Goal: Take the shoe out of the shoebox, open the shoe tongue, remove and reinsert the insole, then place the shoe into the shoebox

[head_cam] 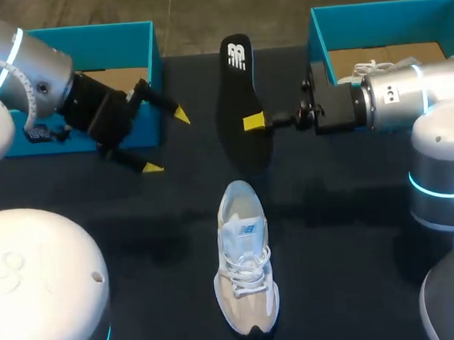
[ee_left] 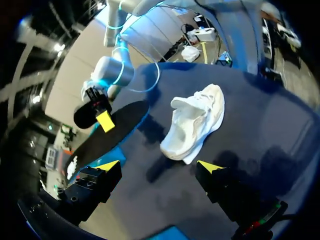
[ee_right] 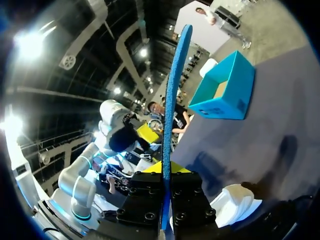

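Shoeboxes, teal: 2 — left shoebox (head_cam: 126,37) behind the left gripper (head_cam: 166,141), right shoebox (head_cam: 387,14) behind the right gripper (head_cam: 253,122)
Shoes, white: 2 — loose shoe (head_cam: 245,269) ahead of the left gripper, boxed shoe (head_cam: 375,70) partly seen in the right shoebox
Insole (head_cam: 239,107), black: 1, clamped between the right gripper's fingers
Grippers: 2

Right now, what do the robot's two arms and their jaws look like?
Both arms are rounded silver-white tubes with glowing cyan rings at the joints. The left arm and right arm each end in a black, boxy block studded with bolts, carrying slim black jaws tipped in bright yellow wedges. Small dark marks sit on the right arm's silver end.
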